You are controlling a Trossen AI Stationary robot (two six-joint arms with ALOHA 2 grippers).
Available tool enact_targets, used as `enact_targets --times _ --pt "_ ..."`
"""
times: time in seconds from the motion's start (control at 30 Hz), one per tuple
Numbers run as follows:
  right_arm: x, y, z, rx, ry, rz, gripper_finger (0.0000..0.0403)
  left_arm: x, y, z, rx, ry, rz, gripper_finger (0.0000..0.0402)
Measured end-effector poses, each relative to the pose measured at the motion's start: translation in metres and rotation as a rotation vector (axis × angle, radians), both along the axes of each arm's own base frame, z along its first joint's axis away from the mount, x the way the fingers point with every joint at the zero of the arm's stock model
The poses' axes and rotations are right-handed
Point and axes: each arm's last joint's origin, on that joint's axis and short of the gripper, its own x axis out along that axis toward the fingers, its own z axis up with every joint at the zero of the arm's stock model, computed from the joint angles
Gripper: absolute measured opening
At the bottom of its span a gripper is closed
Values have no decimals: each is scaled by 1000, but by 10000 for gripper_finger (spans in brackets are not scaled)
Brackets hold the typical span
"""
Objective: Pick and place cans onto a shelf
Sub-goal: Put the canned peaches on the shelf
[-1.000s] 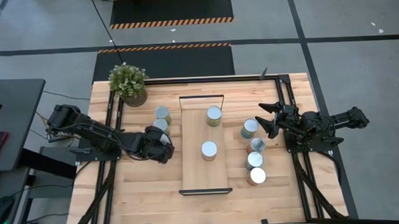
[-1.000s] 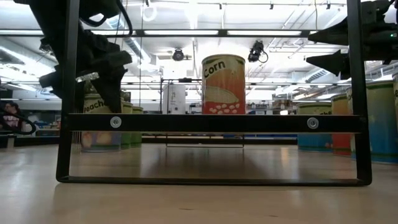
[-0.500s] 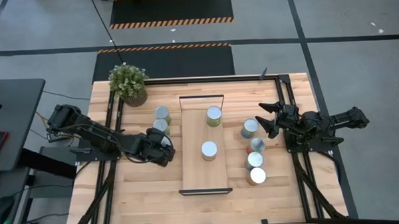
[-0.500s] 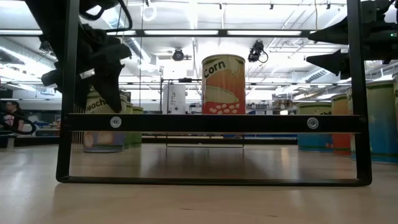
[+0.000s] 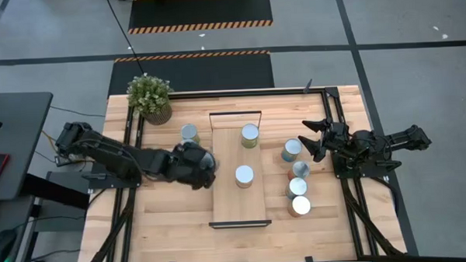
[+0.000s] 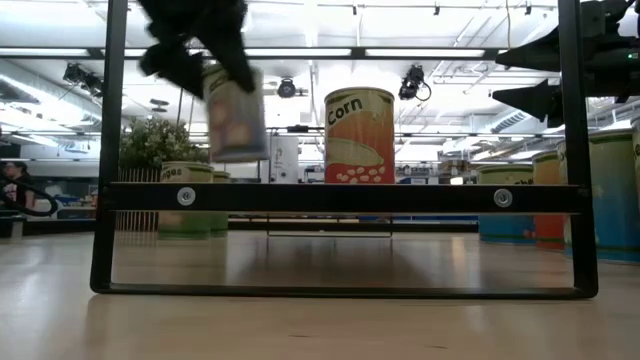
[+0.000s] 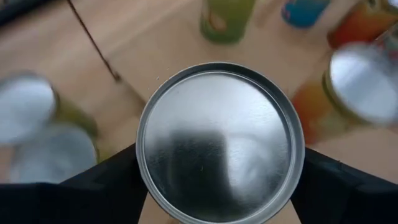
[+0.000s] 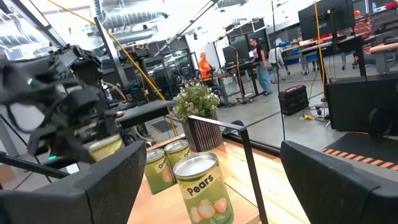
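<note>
My left gripper point(image 5: 200, 165) is shut on a can point(image 6: 236, 112) with a shiny silver top point(image 7: 221, 143), held in the air just left of the shelf point(image 5: 239, 194). The shelf, a long light-wood board, carries two cans point(image 5: 250, 135) point(image 5: 244, 176); the nearer one reads "Corn" in the low view point(image 6: 359, 135). Two cans stand on the table to the shelf's left. Several cans point(image 5: 296, 189) stand to its right. My right gripper point(image 5: 311, 140) is open and empty beside the blue can point(image 5: 291, 150). My left gripper pinches the can between its two fingers point(image 7: 106, 180), on opposite sides just below the top rim point(image 7: 140, 149). The fingers come from above, pointing down. The can hangs below them, slightly tilted, clear of the table and higher than the shelf board point(image 6: 340, 197).
A potted green plant point(image 5: 149, 97) stands at the table's far left corner. The shelf's dark metal end frames point(image 6: 110, 150) rise at its near and far ends. A "Pears" can point(image 8: 202, 186) stands close before my right gripper. People stand in the room beyond the table.
My left gripper, shut on the can that stood left of the shelf, has lifted it clear of the table and carried it up and toward the table's right, to the shelf. The can has tipped slightly. My right arm has kept still.
</note>
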Motion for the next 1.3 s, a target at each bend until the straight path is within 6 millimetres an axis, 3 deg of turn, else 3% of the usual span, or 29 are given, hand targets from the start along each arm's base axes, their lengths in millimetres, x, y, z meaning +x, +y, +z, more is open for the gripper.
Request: enact_targets --times 0.23,0.43,0.6,1.0,1.3 --pt "0 0 0 0 0 0 378 19 52 9 20 16 -59 318" --pt "0 0 0 0 -1 1 378 40 101 2 -41 -10 -255 318" --pt "0 0 1 2 -8 0 378 47 128 -13 -77 21 -412 318" --pt "0 0 2 4 -24 0 378 55 138 -32 130 172 -670 321" --pt "-1 0 3 5 -30 0 378 55 141 -35 127 193 -657 394"
